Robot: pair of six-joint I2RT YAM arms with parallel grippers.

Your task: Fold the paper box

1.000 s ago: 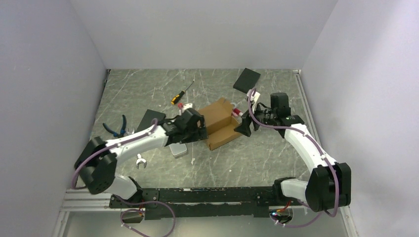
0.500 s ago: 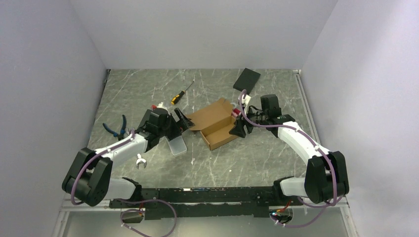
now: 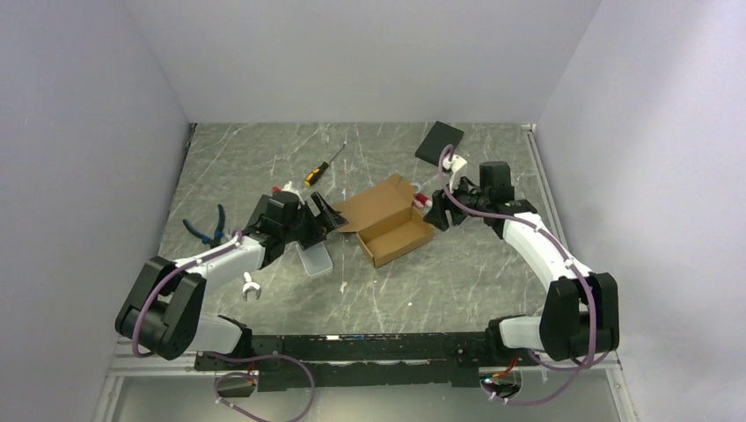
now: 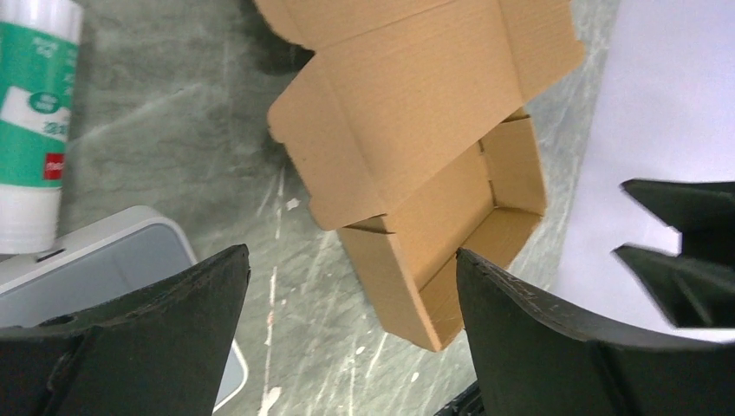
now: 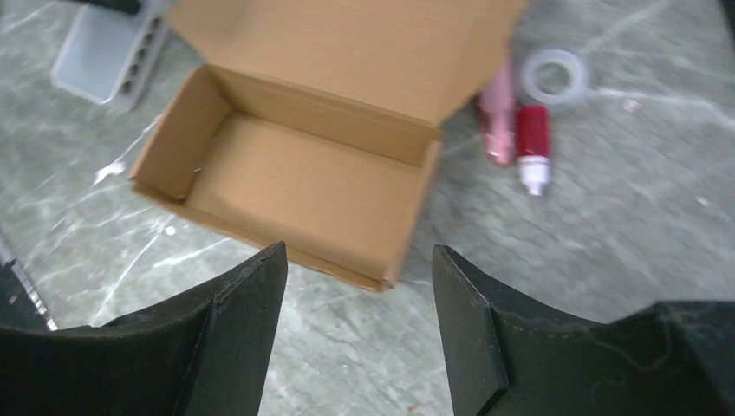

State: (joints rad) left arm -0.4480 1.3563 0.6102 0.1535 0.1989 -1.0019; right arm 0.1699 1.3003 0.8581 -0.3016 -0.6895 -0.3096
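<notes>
**A:** The jaws, seen from above?
**B:** Both are spread and empty. The left gripper (image 3: 324, 214) sits just left of the box (image 3: 387, 221), and the right gripper (image 3: 437, 216) just right of it. The box lies on the table (image 3: 457, 281) with its tray open and its lid laid back.
**A:** What lies around the box?
**B:** A tin (image 3: 314, 260) near its left, a screwdriver (image 3: 324, 165) beyond it to the left, and a slab (image 3: 439, 141) beyond it to the right.
**A:** Left wrist?
**B:** The fingers (image 4: 139, 338) stand wide with nothing between them. The box lies ahead, apart from them, with a glue stick (image 4: 35, 121) to its left.
**A:** Right wrist?
**B:** The jaws are parted and grip nothing. The box's open tray lies just ahead, untouched. Two tubes (image 5: 516, 130) and a tape ring (image 5: 555, 75) lie right of the box.
</notes>
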